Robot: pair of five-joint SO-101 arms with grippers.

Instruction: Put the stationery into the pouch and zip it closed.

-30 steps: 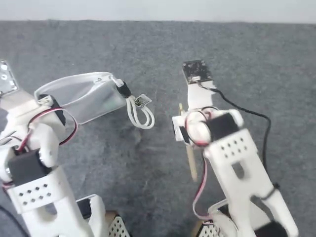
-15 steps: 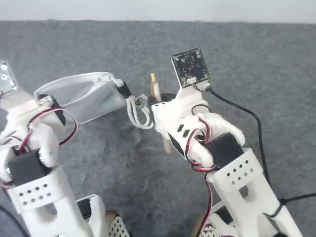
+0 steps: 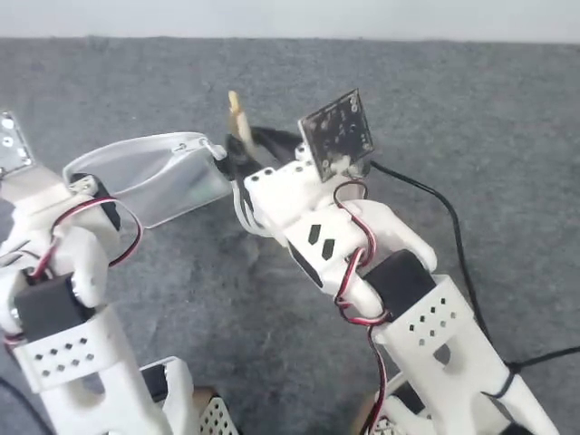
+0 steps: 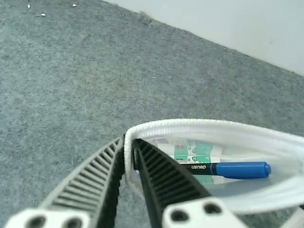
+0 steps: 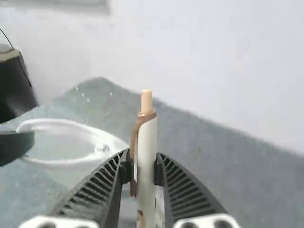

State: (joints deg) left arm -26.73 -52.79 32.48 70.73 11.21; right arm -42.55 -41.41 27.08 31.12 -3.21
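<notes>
One grey mat (image 3: 507, 136). Two arms: left arm (image 3: 63, 308), right arm (image 3: 390, 272). Two grippers: left gripper (image 4: 126, 141), right gripper (image 5: 142, 159). One clear pouch (image 3: 154, 186). Two pens: one white pen (image 5: 146, 137), one blue pen (image 4: 228, 169). One green-printed packet (image 4: 194, 153). One black cable (image 3: 450, 222).

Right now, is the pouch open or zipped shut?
Open. The left pincer holds the pouch by its rim, and its mouth gapes, showing a blue pen inside.

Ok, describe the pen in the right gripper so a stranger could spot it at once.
On the grey mat, find the clear pouch and the right gripper close beside it. Clamped in that gripper is the white pen. Its tan clip and push button set it apart from the blue pen lying inside the pouch.
</notes>
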